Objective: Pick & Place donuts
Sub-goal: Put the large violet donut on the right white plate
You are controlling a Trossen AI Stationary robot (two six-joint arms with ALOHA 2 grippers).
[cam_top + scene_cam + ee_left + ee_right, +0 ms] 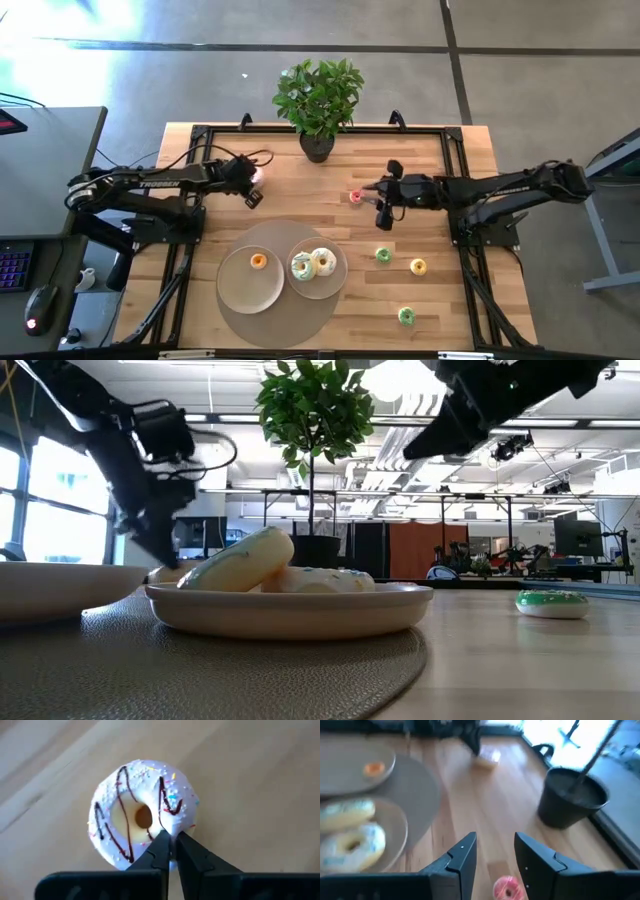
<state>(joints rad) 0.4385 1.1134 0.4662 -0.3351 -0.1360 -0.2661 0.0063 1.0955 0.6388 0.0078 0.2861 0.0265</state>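
Observation:
My left gripper [252, 188] is at the table's left far part, shut on a large donut [142, 815] with pale pink icing, dark drizzle and sprinkles, also seen in the high view [257, 175]. My right gripper [495, 840] is open and hovers above a pink mini donut [507, 887], which lies flat on the wood [356, 197] just ahead of the fingers. Two large donuts [302, 266] [323, 261] lie in the right plate [335, 285], one leaning on the other. An orange mini donut [258, 261] sits in the left plate [240, 290]. My left gripper has its shut fingertips [162, 847] on the donut's near rim [172, 827], beside the hole, coming from above and slanting. The donut's iced face is turned toward the wrist camera. Whether it is lifted clear or lies on the table, I cannot tell.
Both plates stand on a round grey mat [280, 325]. A potted plant [318, 100] stands at the far edge's middle. Loose mini donuts lie on the right half: green [382, 255], yellow [418, 266], green [406, 316]. Bare wood lies between the two grippers.

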